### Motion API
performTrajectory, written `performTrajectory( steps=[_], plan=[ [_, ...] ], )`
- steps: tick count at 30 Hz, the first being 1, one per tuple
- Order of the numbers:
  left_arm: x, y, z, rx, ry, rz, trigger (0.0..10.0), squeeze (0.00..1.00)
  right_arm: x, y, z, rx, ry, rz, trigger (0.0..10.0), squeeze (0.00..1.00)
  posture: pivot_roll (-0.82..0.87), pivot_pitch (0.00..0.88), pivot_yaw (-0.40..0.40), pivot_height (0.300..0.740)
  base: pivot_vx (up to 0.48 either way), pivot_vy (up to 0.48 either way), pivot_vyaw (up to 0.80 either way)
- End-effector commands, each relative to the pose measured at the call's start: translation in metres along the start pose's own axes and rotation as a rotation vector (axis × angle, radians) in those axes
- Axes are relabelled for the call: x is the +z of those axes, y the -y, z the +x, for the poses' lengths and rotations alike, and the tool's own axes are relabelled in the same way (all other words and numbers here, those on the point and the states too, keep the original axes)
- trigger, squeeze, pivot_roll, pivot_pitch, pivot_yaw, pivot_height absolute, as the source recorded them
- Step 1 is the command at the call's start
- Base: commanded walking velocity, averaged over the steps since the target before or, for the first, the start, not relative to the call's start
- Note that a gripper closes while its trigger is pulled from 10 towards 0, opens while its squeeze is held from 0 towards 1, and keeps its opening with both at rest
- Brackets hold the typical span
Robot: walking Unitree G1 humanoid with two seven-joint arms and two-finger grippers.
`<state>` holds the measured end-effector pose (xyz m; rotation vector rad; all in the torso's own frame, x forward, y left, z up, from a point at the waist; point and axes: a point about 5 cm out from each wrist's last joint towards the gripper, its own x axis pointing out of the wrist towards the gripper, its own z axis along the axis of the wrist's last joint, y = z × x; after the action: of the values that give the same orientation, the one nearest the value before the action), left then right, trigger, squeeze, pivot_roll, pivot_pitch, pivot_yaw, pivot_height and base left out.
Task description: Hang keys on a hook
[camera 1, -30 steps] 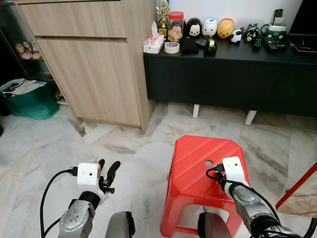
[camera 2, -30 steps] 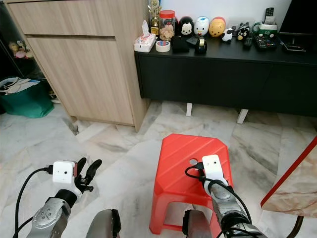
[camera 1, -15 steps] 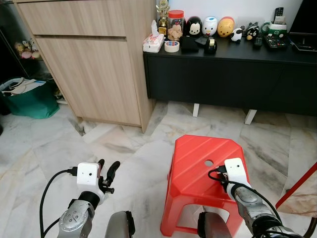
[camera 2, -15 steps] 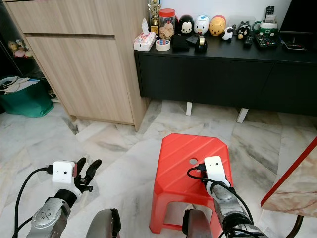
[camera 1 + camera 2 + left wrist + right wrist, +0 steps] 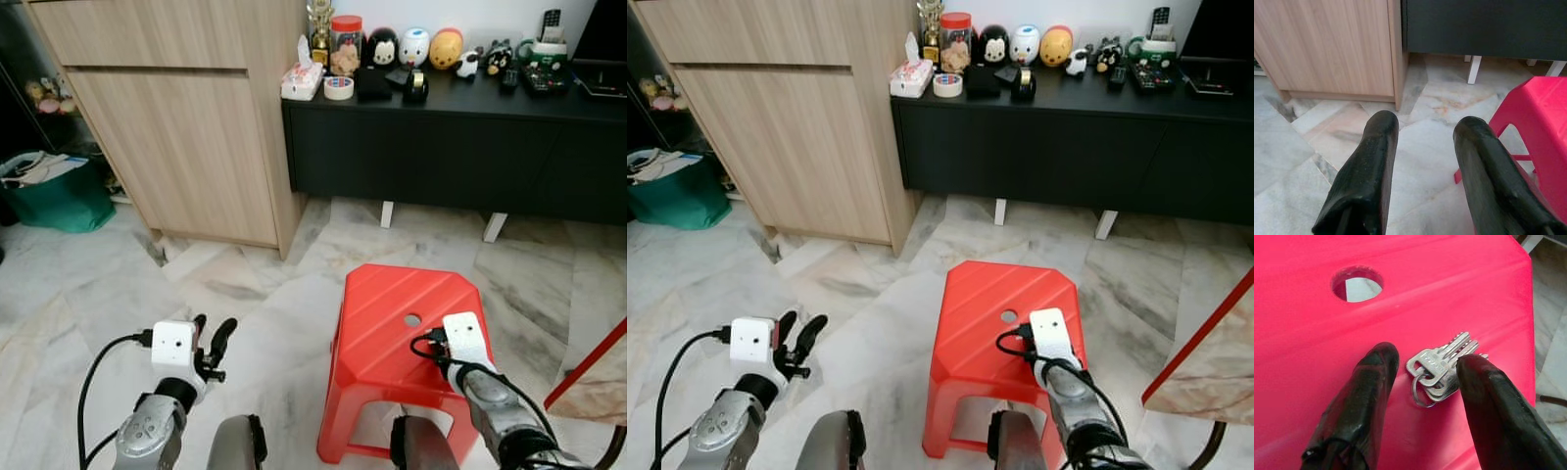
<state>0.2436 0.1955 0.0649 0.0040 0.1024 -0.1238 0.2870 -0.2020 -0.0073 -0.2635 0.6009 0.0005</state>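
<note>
Red plastic stool (image 5: 402, 323) carries the keys (image 5: 1442, 369): a small silver bunch on a split ring, lying flat on the seat, roughly at 4 o'clock from the round hole (image 5: 1357, 283) in the seat. Flat on a low, open surface makes sense as a pickup spot, nothing crowding them.

Right gripper (image 5: 1422, 396) hangs over the seat with its fingers apart, straddling the bunch: ring and key heads sit in the gap, one finger looks to be touching the key edge, but I can't tell contact from overlap at this angle. Not clamped. Judgement: this is pre-grasp alignment, jaws bracketing the ring so a close pinches the heads rather than the loose blades.

Left gripper (image 5: 210, 345) is held low at about 9 o'clock from the stool, over the marble floor (image 5: 118, 284), fingers apart, nothing between them. It looks parked, out of the right arm's way.

At 12 o'clock from the stool: black sideboard (image 5: 451, 147) with jars and figurines on top; wooden cabinet (image 5: 186, 127) at 11 o'clock. No hook identifiable from here.

Task is early: keys not lifted. Risks, as I judge them: thin metal on slick plastic may skate when the fingers close, and a grip on one key leaves the rest dangling.
</note>
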Motion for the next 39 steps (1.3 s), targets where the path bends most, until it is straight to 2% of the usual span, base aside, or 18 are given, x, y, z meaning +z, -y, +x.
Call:
performTrajectory(
  steps=[1, 16, 25, 36, 37, 38, 39],
  plan=[
    [-0.0008, -0.0032, -0.0009, 0.005, -0.01, 0.002, 10.0, 0.0, -0.0067, -0.0083, -0.0022, 0.023, -0.005, -0.014, 10.0, 0.0, 0.03, 0.041, 0.034, 0.577, 0.0, 0.0, 0.0],
    [-0.001, -0.0027, -0.0002, 0.003, -0.009, 0.002, 10.0, 0.0, -0.0116, -0.0068, -0.0088, -0.012, 0.061, 0.024, 10.0, 0.0, 0.03, 0.03, 0.032, 0.577, 0.0, 0.0, 0.0],
    [-0.0014, -0.0021, 0.0006, 0.002, -0.011, 0.0, 10.0, 0.0, -0.0151, -0.0022, -0.008, -0.022, 0.023, 0.0, 10.0, 0.0, 0.02, 0.026, 0.033, 0.577, 0.0, 0.0, 0.0],
    [-0.005, -0.0042, -0.0008, 0.006, -0.024, 0.007, 10.0, 0.0, -0.0112, -0.0041, -0.0036, -0.022, -0.013, -0.008, 10.0, 0.0, 0.03, 0.03, 0.035, 0.577, 0.0, 0.0, 0.0],
    [-0.005, -0.0043, -0.0008, 0.007, -0.024, 0.007, 10.0, 0.0, -0.0108, -0.0048, -0.0034, -0.019, -0.014, -0.007, 9.8, 0.0, 0.03, 0.03, 0.035, 0.577, 0.0, 0.0, 0.0],
    [-0.005, -0.0044, -0.0008, 0.007, -0.024, 0.008, 10.0, 0.0, -0.0106, -0.0052, -0.0033, -0.017, -0.015, -0.007, 5.3, 0.0, 0.03, 0.03, 0.035, 0.577, 0.0, 0.0, 0.0],
    [-0.005, -0.0044, -0.0009, 0.008, -0.024, 0.008, 10.0, 0.0, -0.0102, -0.0058, -0.003, -0.015, -0.015, -0.007, 3.7, 0.0, 0.03, 0.031, 0.036, 0.577, 0.0, 0.0, 0.0]
  ],
)
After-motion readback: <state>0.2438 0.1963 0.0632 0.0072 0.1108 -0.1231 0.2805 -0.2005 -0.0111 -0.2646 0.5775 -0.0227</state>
